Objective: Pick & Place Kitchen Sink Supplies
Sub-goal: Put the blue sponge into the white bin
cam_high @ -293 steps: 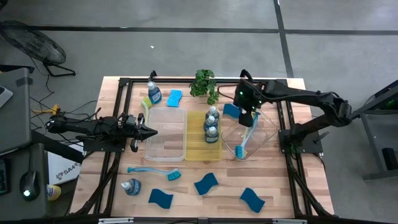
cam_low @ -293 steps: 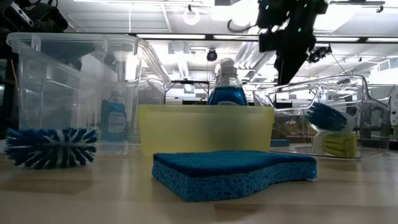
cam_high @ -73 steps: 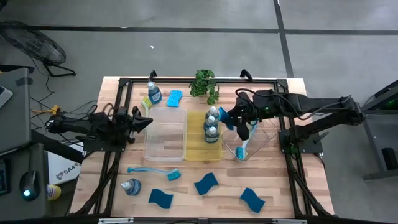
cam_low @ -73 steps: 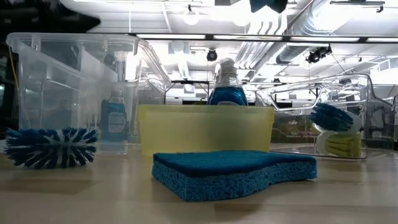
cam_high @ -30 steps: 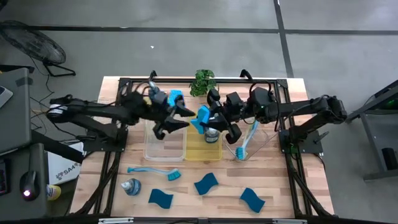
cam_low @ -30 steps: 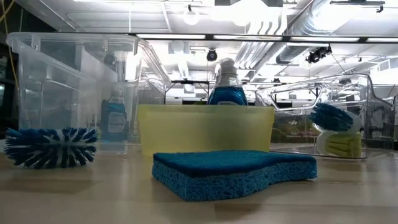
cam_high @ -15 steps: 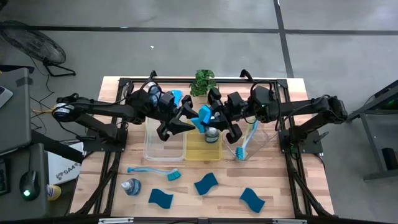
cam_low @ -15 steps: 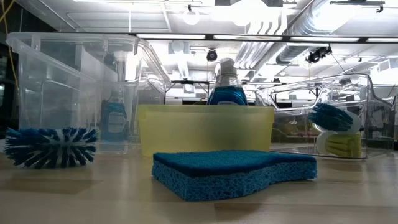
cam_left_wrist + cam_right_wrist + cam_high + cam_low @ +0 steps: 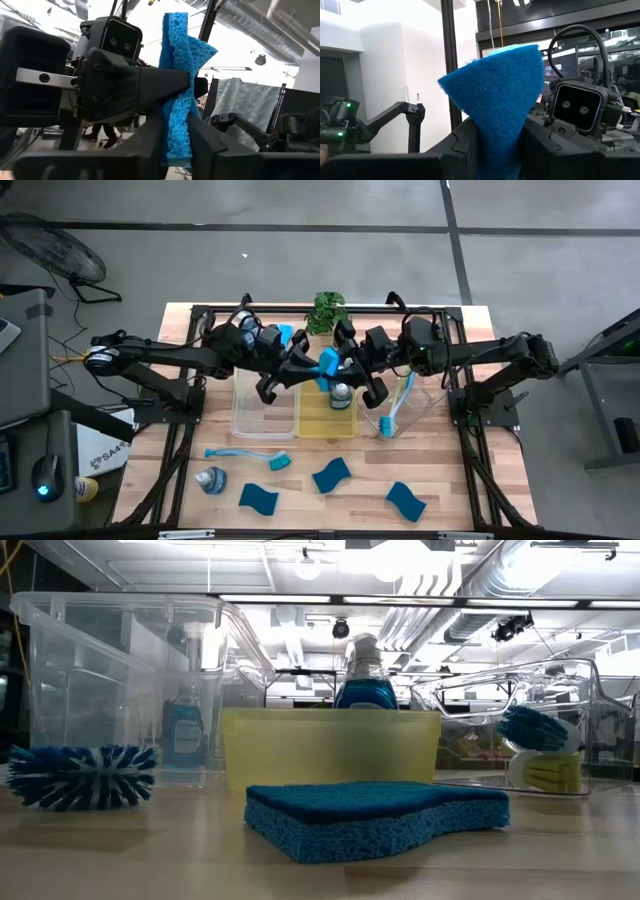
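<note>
While both arms are meeting above yellow rectangular tray (image 9: 314, 420), wavy blue sponge (image 9: 328, 366) is hanging in air between them. Left gripper (image 9: 312, 370) fingers (image 9: 150, 135) are pressing on both sides of sponge, pinching its lower part. Right gripper (image 9: 338, 367) fingers (image 9: 465, 137) are gripping same sponge from opposite side. Clear bottle of blue dish soap (image 9: 341, 391) is standing in tray just below fingers. Another wavy blue sponge (image 9: 375, 816) is lying flat on wooden worktop (image 9: 440, 480), well apart from fingers.
</note>
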Available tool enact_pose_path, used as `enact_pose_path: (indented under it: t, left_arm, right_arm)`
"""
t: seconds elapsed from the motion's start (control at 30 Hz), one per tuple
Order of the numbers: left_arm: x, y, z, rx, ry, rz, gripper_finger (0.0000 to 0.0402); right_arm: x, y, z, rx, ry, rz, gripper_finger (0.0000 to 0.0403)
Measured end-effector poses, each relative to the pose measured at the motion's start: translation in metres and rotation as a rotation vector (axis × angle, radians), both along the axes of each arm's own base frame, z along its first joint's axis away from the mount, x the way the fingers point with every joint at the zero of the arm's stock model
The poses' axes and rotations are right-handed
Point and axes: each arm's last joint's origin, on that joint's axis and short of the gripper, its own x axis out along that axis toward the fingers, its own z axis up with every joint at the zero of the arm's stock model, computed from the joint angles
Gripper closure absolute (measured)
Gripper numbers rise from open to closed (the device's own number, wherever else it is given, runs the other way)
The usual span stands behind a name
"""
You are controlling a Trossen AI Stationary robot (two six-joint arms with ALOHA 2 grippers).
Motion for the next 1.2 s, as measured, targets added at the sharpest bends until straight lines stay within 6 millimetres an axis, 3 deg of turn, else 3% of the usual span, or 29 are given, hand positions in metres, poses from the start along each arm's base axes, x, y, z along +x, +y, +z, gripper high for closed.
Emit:
enact_pose_path:
  t: [0.17, 0.5, 0.93, 1.2]
  left_arm:
    - [0.0, 0.0, -0.001, 0.03, -0.001, 0.008, 0.0393]
    - [0.0, 0.0, -0.001, 0.056, -0.006, 0.013, 0.0395]
    - [0.001, 0.001, -0.001, 0.06, -0.017, 0.085, 0.0399]
    - [0.002, 0.005, -0.004, 0.068, 0.031, 0.21, 0.04]
  right_arm:
    - [0.0, 0.0, 0.0, 0.0, 0.003, 0.002, 0.0299]
    - [0.0, 0.0, -0.001, -0.003, 0.013, 0.004, 0.0292]
    - [-0.002, -0.001, 0.001, 0.043, 0.023, -0.03, 0.0138]
    - [-0.03, -0.007, 0.02, -0.044, 0.026, -0.31, 0.011]
